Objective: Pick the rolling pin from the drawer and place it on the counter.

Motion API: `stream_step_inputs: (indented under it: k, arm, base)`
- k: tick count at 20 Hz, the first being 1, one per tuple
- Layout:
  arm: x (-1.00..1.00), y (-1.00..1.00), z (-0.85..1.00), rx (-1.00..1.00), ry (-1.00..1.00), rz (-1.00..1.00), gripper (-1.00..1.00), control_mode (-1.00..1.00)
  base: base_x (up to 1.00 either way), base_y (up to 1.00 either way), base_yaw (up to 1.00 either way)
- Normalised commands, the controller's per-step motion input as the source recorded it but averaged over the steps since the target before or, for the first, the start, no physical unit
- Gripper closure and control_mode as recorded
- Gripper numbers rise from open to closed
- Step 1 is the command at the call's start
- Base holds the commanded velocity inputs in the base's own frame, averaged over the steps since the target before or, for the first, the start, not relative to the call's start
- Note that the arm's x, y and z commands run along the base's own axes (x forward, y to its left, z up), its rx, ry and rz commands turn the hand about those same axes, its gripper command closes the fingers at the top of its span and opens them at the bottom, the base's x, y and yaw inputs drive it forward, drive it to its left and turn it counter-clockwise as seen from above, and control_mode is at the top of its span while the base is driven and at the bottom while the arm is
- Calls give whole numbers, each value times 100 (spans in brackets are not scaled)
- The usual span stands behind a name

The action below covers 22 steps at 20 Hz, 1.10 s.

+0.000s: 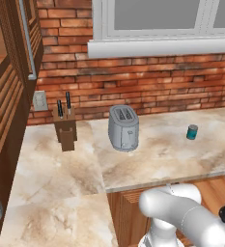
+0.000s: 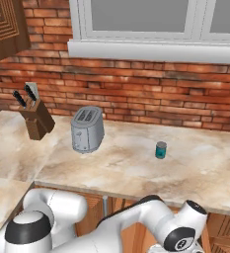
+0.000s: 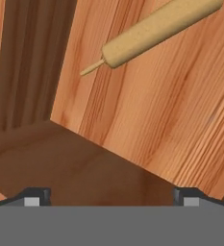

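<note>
In the hand view the rolling pin (image 3: 154, 31), a light tan wooden cylinder with a thin handle tip at its lower left end, lies on the floor of the reddish-brown drawer (image 3: 171, 110). It runs diagonally toward the top right, where its far end is cut off. My gripper (image 3: 108, 198) is open above the drawer, well short of the pin, with nothing between its fingertips (image 3: 32, 197). A darker drawer wall crosses just ahead of the tips. The marbled counter (image 1: 172, 159) (image 2: 195, 173) spreads above the arm, which reaches down below its front edge.
On the counter stand a grey toaster (image 1: 123, 128) (image 2: 87, 129), a wooden knife block (image 1: 65, 128) (image 2: 36, 118) and a small teal can (image 1: 192, 131) (image 2: 160, 149). A brick wall with a window lies behind. A tall dark slatted cabinet (image 1: 5, 96) borders the left.
</note>
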Motion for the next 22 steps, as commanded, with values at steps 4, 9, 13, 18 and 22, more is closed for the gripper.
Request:
stream_step_inputs:
  k: [4,9,13,18,22]
  arm:
    - [32,17,-3,0,0,-9,-100,-100]
    - [47,40,0,0,0,-14,-100,-100]
    - [46,24,-17,0,0,-21,-100,-100]
    - [46,2,-42,0,0,-30,-100,-100]
    - [48,0,-50,0,0,-38,-100,-100]
  base:
    - [0,0,0]
    - [0,0,0]
    - [0,0,0]
    - [0,0,0]
    - [0,0,0]
